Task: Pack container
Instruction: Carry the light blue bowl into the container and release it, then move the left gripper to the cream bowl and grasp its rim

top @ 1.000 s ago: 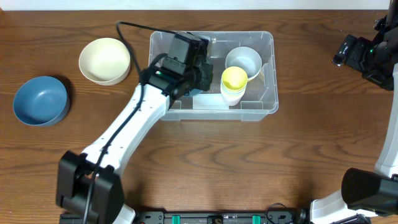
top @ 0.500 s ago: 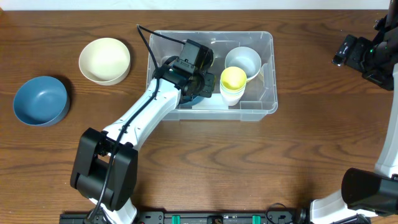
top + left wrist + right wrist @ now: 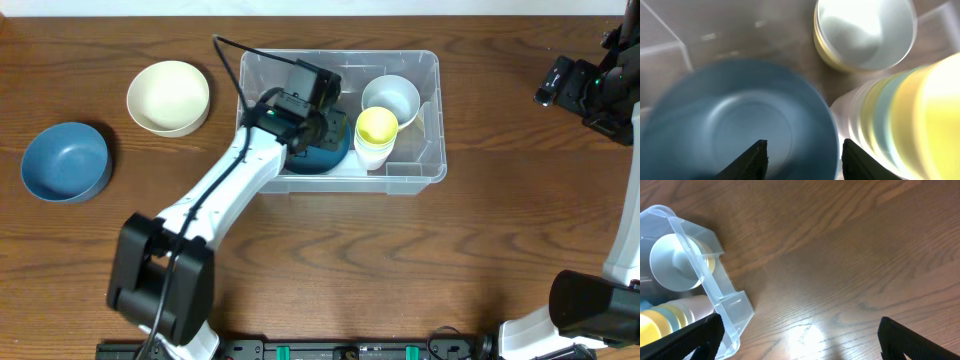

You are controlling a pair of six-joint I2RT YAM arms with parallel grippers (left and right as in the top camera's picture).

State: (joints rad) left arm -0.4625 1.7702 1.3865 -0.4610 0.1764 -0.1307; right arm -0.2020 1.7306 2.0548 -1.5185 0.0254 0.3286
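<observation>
The container [image 3: 428, 150], a large clear bin, was seen from overhead standing on the far middle of a wooden table [image 3: 400, 270], with its long axis running left to right. The left arm was reached over the near wall into the left half of the bin. In the left wrist view, the left gripper [image 3: 805, 159] was held open, its two dark fingers spread apart. The near rim of a dark blue bowl [image 3: 730, 130] passed beneath the gap between them; no contact with the bowl could be made out. That bowl was set upright inside the bin, just beside a stack of cups [image 3: 376, 128] topped in yellow, and a pale bowl [image 3: 392, 98] was placed beyond the stack.

The right gripper [image 3: 800, 330] was parked well apart, off the container's right end, with its fingers wide and nothing between them.

Two items were left outside the bin: a cream bowl [image 3: 168, 97] near its left end, and a second blue bowl [image 3: 65, 160] further to the left. Both were judged to lie on the left arm's side, so the next fetch was expected to fall to that arm once it was lifted clear of the wall.
</observation>
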